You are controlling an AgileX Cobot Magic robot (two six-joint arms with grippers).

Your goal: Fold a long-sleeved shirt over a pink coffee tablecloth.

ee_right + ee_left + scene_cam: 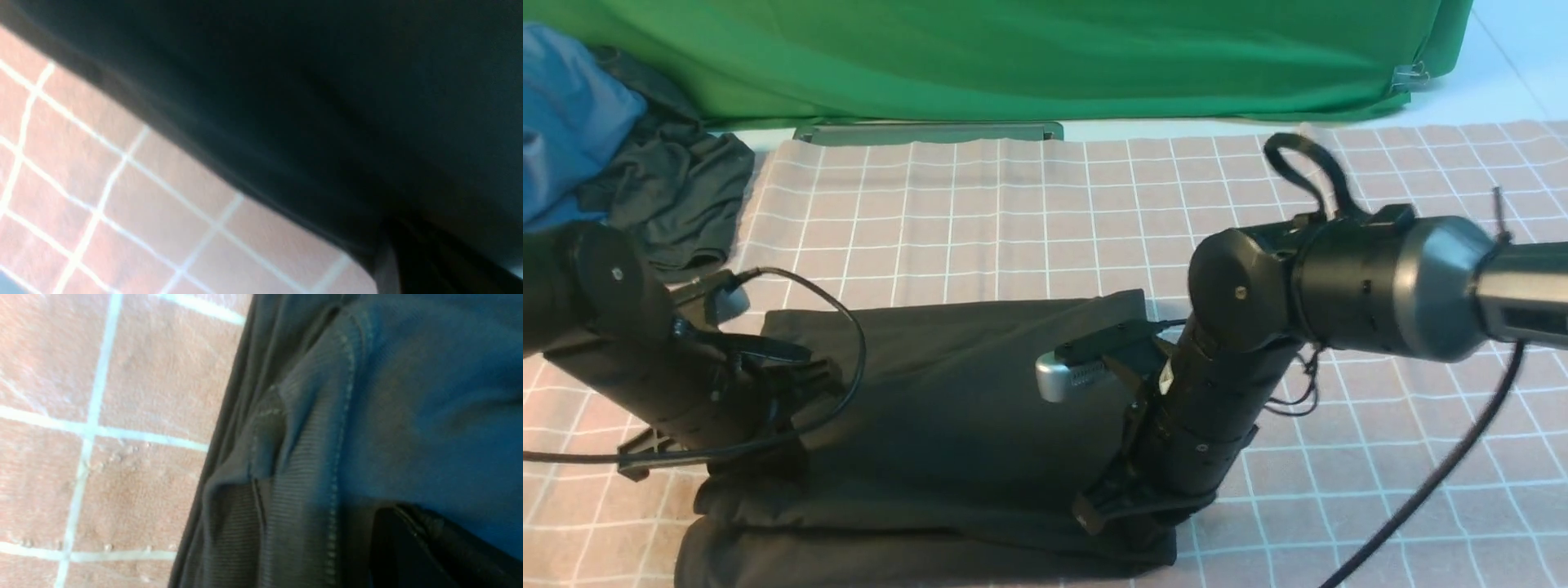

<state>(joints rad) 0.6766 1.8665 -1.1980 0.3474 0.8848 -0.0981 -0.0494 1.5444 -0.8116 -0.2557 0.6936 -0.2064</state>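
The long-sleeved shirt (964,392) lies folded into a black block on the pink coffee tablecloth (1013,212), near the front edge. My left gripper (756,474) is down at the shirt's left end. In the left wrist view a dark finger (412,551) presses into the shirt (310,437) beside a ribbed, stitched band, with the tablecloth (143,375) alongside. My right gripper (1123,510) is down at the shirt's front right corner. Its finger (433,261) sits in the dark shirt (327,102) just above the tablecloth (122,196). Both grippers are shut on the cloth.
A green cloth (1013,57) hangs across the back. A blue garment (564,122) and a dark grey garment (678,196) are piled at the back left. A grey bar (927,132) lies at the tablecloth's far edge. The right arm's cable (1421,490) trails over the front right.
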